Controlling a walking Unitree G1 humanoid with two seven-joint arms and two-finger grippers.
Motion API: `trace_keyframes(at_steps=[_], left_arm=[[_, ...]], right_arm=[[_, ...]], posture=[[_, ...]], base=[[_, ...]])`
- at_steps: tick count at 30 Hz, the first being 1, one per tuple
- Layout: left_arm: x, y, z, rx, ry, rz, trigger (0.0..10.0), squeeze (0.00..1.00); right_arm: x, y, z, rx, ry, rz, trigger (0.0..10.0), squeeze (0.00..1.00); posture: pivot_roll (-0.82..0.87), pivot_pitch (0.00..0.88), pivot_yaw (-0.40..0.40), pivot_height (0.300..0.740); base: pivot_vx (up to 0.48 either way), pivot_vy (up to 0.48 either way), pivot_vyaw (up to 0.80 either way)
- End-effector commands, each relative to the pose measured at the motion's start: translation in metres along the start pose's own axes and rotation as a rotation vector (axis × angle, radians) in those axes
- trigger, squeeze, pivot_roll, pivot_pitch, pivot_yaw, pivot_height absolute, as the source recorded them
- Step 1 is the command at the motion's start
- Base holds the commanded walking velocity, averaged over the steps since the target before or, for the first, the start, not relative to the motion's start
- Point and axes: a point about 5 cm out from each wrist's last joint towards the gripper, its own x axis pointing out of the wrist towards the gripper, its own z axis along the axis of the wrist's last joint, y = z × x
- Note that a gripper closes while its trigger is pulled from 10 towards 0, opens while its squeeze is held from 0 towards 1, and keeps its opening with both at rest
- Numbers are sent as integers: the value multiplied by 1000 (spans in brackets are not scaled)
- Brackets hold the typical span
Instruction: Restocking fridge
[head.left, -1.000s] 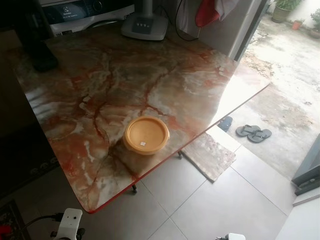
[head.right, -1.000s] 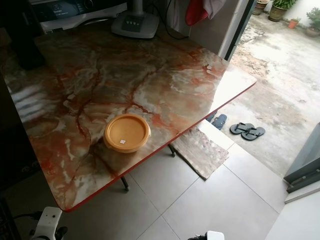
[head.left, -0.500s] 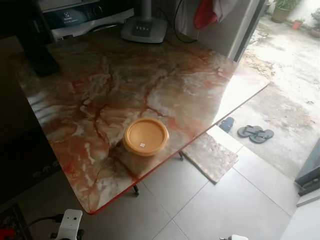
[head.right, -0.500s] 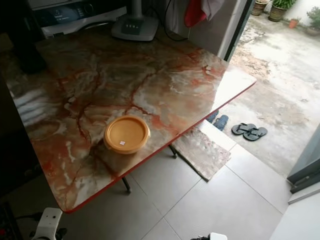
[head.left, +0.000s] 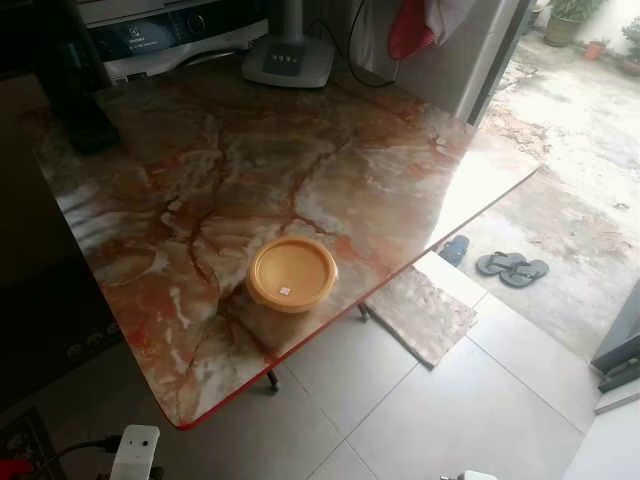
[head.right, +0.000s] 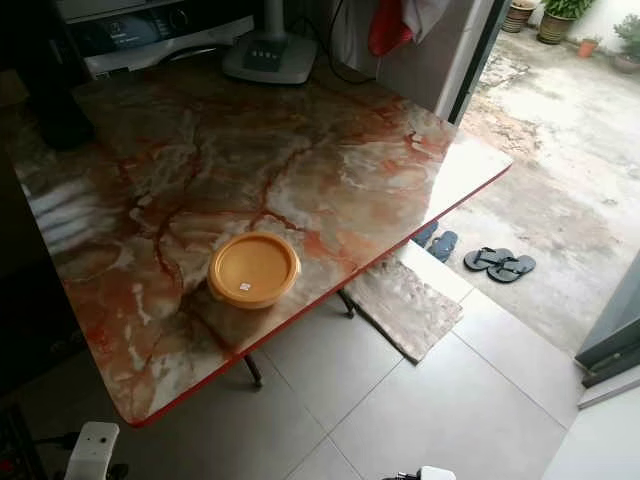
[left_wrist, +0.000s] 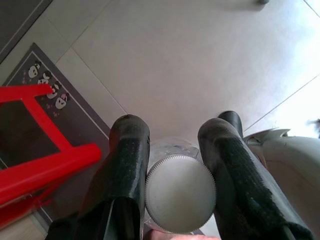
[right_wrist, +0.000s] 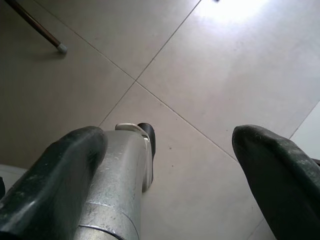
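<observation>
Bottle (left_wrist: 180, 192) with white ribbed cap sits between the two black fingers of the left gripper (left_wrist: 175, 175), clenched on it low at the robot's left side, over the tiled floor (left_wrist: 190, 65); a red stool (left_wrist: 45, 160) and a patterned mat (left_wrist: 37, 80) lie just beside it; right gripper (right_wrist: 170, 180) hangs released over bare tiles, nothing between its fingers.

Ahead: marble table (head.left: 250, 170) with one orange lidded bowl (head.left: 292, 273) near its front edge; a fan base (head.left: 288, 60) and an appliance (head.left: 165, 30) stand at the far side; sandals (head.left: 510, 267) lie by the doorway.

No fridge in sight. Judgement: step in hand is carrying; keep the bottle upright, hold the grip firm, turn slowly clear of the table corner; the bowl looks a likely next pick for the free right gripper.
</observation>
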Motion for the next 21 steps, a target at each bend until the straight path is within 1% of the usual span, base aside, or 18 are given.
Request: trace_keyframes(at_steps=[1, 10, 21], left_arm=[[-2, -2, -11, -6, 32, -4, 10000, 0], [-3, -7, -14, 0, 47, -11, 10000, 0], [-2, -6, -12, 1, 41, -10, 10000, 0]], right_arm=[[-9, -1, -24, 11, 89, -1, 10000, 0], [-9, 0, -26, 7, 92, 4, 10000, 0], [-9, 0, -24, 10, 87, 2, 10000, 0]], posture=[[101, 109, -47, 740], [99, 100, -47, 740], [97, 108, -49, 740]], base=[[-281, 0, 0], [-281, 0, 0], [-281, 0, 0]])
